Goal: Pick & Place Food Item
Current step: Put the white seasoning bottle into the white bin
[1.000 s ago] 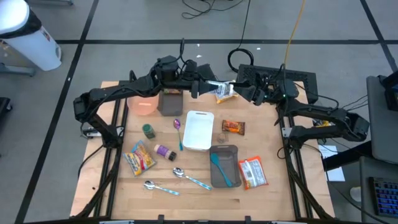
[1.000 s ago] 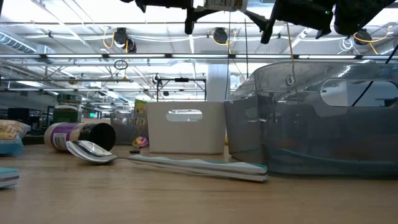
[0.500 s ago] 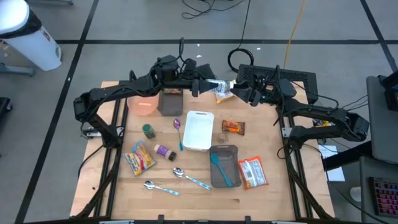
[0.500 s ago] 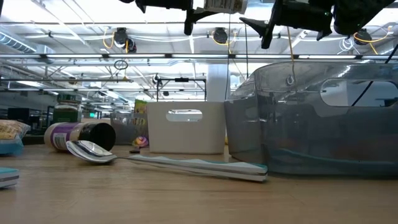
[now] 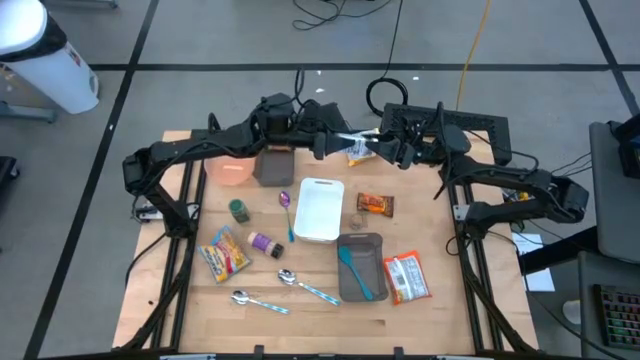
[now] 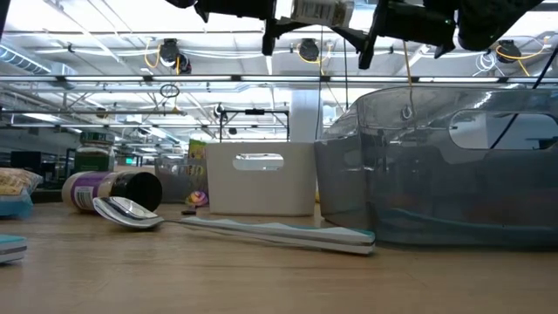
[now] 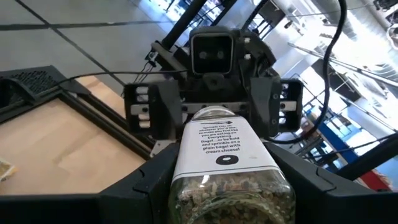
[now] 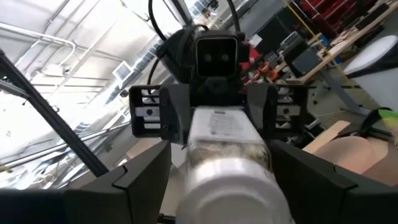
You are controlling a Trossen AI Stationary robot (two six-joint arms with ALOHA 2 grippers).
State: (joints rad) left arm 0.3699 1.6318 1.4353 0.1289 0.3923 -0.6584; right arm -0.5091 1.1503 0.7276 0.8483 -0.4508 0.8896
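A clear seasoning jar [image 7: 221, 163] with a white label and a pale lid lies level in the air above the table's far middle [image 5: 353, 137]. My left gripper [image 7: 221, 186] is shut on it, reaching level from the table's left. My right gripper [image 8: 221, 180] faces it from the right, open. Its fingers stand on either side of the jar's lid end [image 8: 227, 186]. I cannot tell whether they touch it. In the low view the jar [image 6: 323, 11] shows at the top edge between both grippers. My left gripper pinches the jar's glass body near its bottom end [image 7: 186, 190] between its two fingers. The fingers come level from the table's left and lie along the jar. The jar is lifted clear, lying level, with its lid end pointing toward my right gripper [image 7: 214, 109].
Below the jar lies a yellow packet [image 5: 360, 153]. A pink bowl [image 5: 231, 170] and a grey cup [image 5: 273, 165] stand at the far left. A white tray [image 5: 320, 210], a grey bin [image 5: 375, 262] with a teal spatula, snack packets, small jars and spoons fill the middle and the near part of the table.
My right gripper has moved toward the table's left, up to the jar, and its open fingers now stand around the lid end. The jar stays level in my left gripper.
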